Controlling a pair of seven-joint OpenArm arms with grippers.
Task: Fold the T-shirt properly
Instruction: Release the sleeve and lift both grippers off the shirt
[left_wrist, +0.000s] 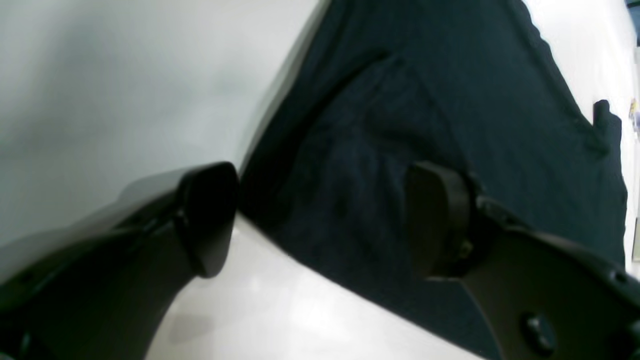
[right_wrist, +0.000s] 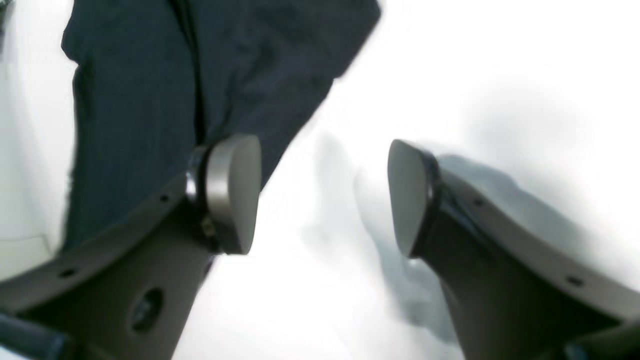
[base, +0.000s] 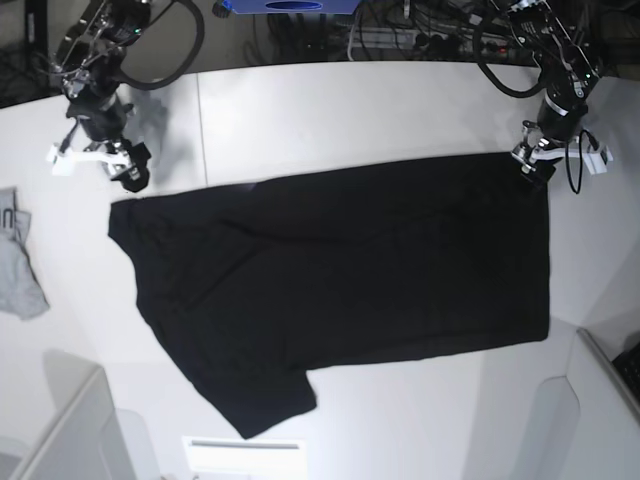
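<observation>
The T-shirt (base: 340, 270) is showing as matt black cloth, softly creased. The table (base: 330, 110) is looking smooth, white and faintly glossy. The right gripper's pads (right_wrist: 232, 192) are appearing as smooth, dull grey plastic.

Black T-shirt (base: 350, 270) flat on table (base: 330, 110)

White table (base: 330, 110) fills most of base view, glossy, bright glare patch near its bottom edge; seam line runs across the top left part; small light grey cloth (base: 18, 265) lies at left edge; tangle of dark cables (base: 420, 30) along the far edge; blue object (base: 290, 6) at top centre, cropped; pale panels at both bottom corners.
</observation>
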